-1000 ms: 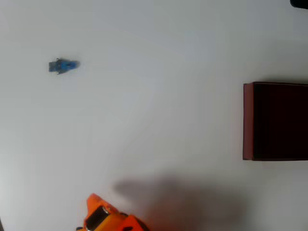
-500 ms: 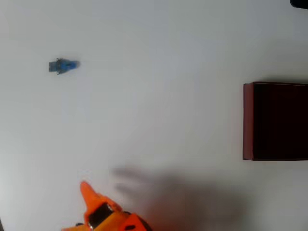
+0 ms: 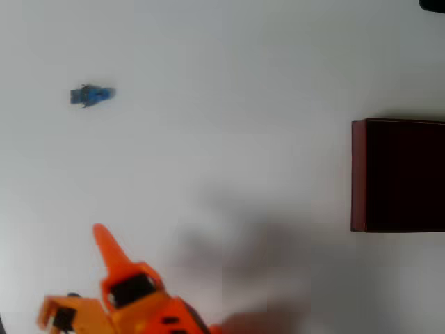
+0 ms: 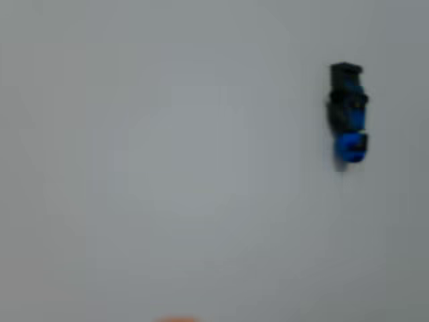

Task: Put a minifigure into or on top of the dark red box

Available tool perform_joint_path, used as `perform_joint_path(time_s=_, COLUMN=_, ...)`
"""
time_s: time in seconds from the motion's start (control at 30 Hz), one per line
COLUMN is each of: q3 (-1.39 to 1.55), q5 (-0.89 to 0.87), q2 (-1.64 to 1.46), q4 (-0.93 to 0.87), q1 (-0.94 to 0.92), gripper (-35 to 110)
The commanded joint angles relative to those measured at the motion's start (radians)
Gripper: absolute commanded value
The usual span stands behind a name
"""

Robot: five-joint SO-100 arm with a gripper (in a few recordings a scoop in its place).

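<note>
The tiny blue minifigure lies flat on the white table at the upper left of the overhead view. In the wrist view the minifigure lies at the upper right, blurred, lengthwise up and down. The dark red box sits at the right edge, its near-black inside facing up. My orange gripper is at the bottom left, far below the figure and far left of the box. One pointed finger aims up toward the figure, the wrist camera on its mount sticks out to the left. It is open and holds nothing.
The white table spreads bare between figure, box and arm. The arm throws a broad soft shadow at the bottom middle. A dark object shows at the top right corner.
The gripper has come up and to the left from the bottom edge, toward the minifigure, and its jaws have spread. Figure and box have not moved.
</note>
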State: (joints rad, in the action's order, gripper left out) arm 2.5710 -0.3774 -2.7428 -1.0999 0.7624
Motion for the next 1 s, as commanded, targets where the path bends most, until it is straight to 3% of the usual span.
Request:
perform_joint_path(time_s=0.0, q3=-0.410, q5=-0.052, q2=0.502, q4=-0.044, q1=0.046, gripper=24)
perform_joint_path(time_s=0.3, q3=-0.672, q5=-0.123, q2=0.873, q4=-0.006, q1=-0.005, gripper=25)
perform_joint_path(time_s=0.6, q3=-0.736, q5=-0.155, q2=0.962, q4=0.025, q1=-0.147, gripper=27)
perform_joint_path(time_s=0.97, q3=-1.066, q5=-0.120, q2=1.312, q4=0.017, q1=-0.181, gripper=27)
